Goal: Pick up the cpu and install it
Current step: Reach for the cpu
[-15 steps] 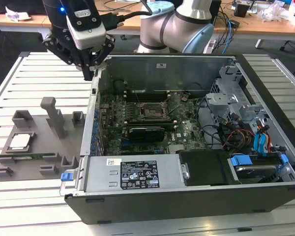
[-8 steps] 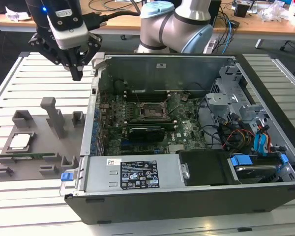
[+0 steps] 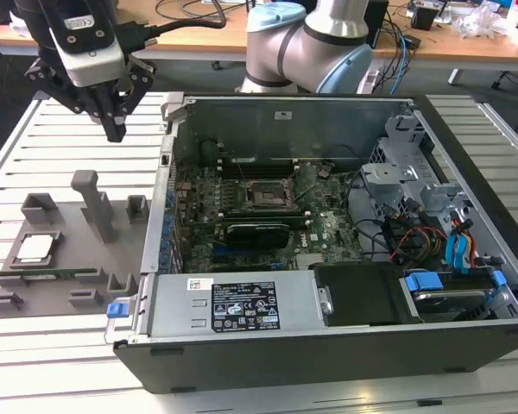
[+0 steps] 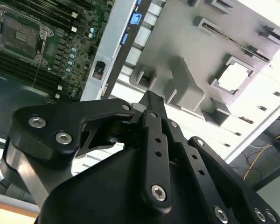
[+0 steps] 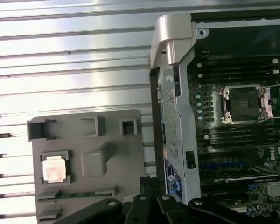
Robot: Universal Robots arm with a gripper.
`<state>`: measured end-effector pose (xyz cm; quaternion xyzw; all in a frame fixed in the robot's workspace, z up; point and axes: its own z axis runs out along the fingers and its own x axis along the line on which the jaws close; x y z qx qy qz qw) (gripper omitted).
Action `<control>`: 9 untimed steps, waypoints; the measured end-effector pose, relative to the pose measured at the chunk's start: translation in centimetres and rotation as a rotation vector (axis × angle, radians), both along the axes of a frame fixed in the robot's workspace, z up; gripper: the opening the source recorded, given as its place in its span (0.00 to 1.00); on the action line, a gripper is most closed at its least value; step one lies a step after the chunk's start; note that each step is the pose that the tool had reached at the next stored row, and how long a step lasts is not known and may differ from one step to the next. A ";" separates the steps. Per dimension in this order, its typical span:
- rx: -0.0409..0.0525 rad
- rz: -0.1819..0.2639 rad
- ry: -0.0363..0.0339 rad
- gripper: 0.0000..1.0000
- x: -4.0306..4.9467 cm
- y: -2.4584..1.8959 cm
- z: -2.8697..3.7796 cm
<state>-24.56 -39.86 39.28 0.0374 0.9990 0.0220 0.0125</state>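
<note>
Gripper [image 4: 151,99] pinched closed, empty, well clear of grey tray [image 3: 69,246]. Could strike cpu [image 3: 34,248] if lowered unopened, knocking it askew.

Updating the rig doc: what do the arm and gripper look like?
The arm is built of rounded silver-grey segments with pale blue joint caps. The gripper is black, made of jointed linkage bars dotted with silver screw heads, and sits under a white-and-black wrist block. A black cable runs off the wrist.

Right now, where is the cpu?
The cpu sits in a recess of the grey holder tray, at the exterior view's left, outside the computer case.
</note>
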 end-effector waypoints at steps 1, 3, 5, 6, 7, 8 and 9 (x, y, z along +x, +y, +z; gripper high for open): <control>0.0000 0.000 0.0000 0.11 -0.35 0.00 0.00; 0.0000 0.000 0.0000 0.11 -0.89 0.01 -0.01; 0.0001 0.000 -0.0001 0.11 -1.82 0.01 -0.02; 0.0000 0.000 0.0000 0.11 -2.52 0.01 -0.03; 0.0000 0.000 0.0000 0.11 -2.80 0.01 -0.03; 0.0000 0.000 0.0000 0.11 -2.96 0.01 -0.03; 0.0000 0.000 0.0000 0.11 -3.13 0.01 -0.03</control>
